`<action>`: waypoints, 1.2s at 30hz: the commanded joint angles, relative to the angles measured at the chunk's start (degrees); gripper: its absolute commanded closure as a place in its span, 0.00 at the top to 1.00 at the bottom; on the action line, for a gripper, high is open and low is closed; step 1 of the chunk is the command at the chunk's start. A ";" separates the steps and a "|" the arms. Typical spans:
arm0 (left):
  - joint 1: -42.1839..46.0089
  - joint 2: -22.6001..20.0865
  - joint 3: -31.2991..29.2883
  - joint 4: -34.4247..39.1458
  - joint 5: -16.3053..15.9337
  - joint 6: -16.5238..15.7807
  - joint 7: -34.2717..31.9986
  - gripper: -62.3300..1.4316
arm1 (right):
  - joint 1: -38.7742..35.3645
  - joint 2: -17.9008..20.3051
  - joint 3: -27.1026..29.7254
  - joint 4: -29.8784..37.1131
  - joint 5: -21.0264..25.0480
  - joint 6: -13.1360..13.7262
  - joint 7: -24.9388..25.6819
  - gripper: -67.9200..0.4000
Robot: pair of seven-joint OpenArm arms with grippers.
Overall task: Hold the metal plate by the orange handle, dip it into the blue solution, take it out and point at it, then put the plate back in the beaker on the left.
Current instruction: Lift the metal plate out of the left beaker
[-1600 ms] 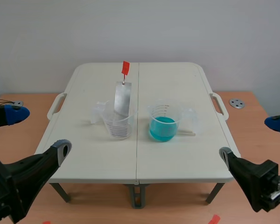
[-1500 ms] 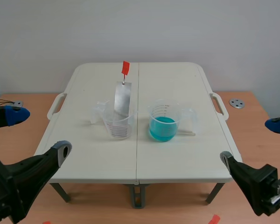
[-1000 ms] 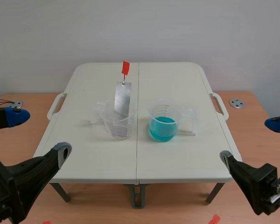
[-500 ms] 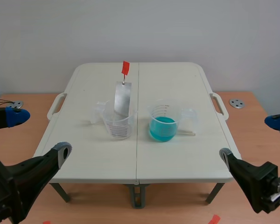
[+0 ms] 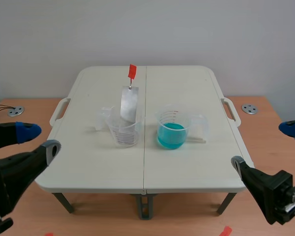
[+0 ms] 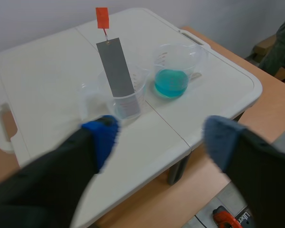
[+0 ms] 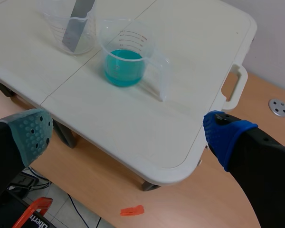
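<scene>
From my seat: a white folding surface [image 5: 187, 83] on a brown wooden board [image 5: 268, 130], a round metal disc [image 5: 249, 108] near its right handle, a second disc [image 5: 15, 111] near the left.

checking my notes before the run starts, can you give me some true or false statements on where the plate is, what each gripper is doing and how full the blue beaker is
1. The metal plate stands in the left beaker. True.
2. The left gripper is shut on the orange handle. False: it is only partly closed, short of the beakers, and the handle is untouched.
3. The blue solution fills the right beaker to the brim. False: it fills only the lower part.
4. The right gripper is open and holds nothing. True.
</scene>
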 commanded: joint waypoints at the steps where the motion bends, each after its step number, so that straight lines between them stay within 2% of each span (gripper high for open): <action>1: -0.28 0.28 -0.04 0.44 0.66 -0.11 -0.76 0.28 | 0.68 -0.02 0.33 1.16 0.63 -0.02 1.11 0.98; 4: -0.28 0.26 -0.13 0.44 2.23 0.70 -0.79 0.13 | 0.81 -0.04 0.33 1.16 0.94 -0.02 2.29 0.98; 6: -0.31 0.28 -0.15 0.44 3.19 1.73 -0.79 0.09 | 0.98 -0.04 0.33 1.16 2.25 -0.02 2.32 0.98; 11: -0.28 0.26 -0.15 -1.18 5.05 2.14 0.50 0.07 | 2.62 -0.72 0.33 0.94 3.02 0.00 1.79 0.98; 12: -0.31 0.31 -0.11 -2.03 6.08 2.10 0.48 0.07 | 2.93 -1.05 0.33 0.94 3.04 0.00 1.42 0.98; 19: -0.28 0.44 -0.04 -9.90 8.00 1.86 0.48 0.07 | 6.19 -3.06 -0.46 0.90 3.04 0.44 0.20 0.98; 23: -0.26 0.46 -0.04 -15.67 8.02 1.73 0.52 0.07 | 8.87 -3.04 -2.32 0.76 3.04 0.42 -1.81 0.98; 27: -0.24 0.61 -0.04 -21.16 8.13 0.28 0.52 0.07 | 12.44 -3.06 -4.46 -0.79 3.72 0.42 -2.75 0.98; 33: -0.26 3.13 0.00 -29.20 8.41 -1.11 0.55 0.07 | 19.30 -4.00 -7.54 -4.76 4.09 0.46 -3.37 0.98; 36: -0.26 5.03 0.07 -32.96 10.32 -2.19 0.55 0.07 | 22.77 -4.81 -8.76 -6.71 4.09 0.46 -3.58 0.98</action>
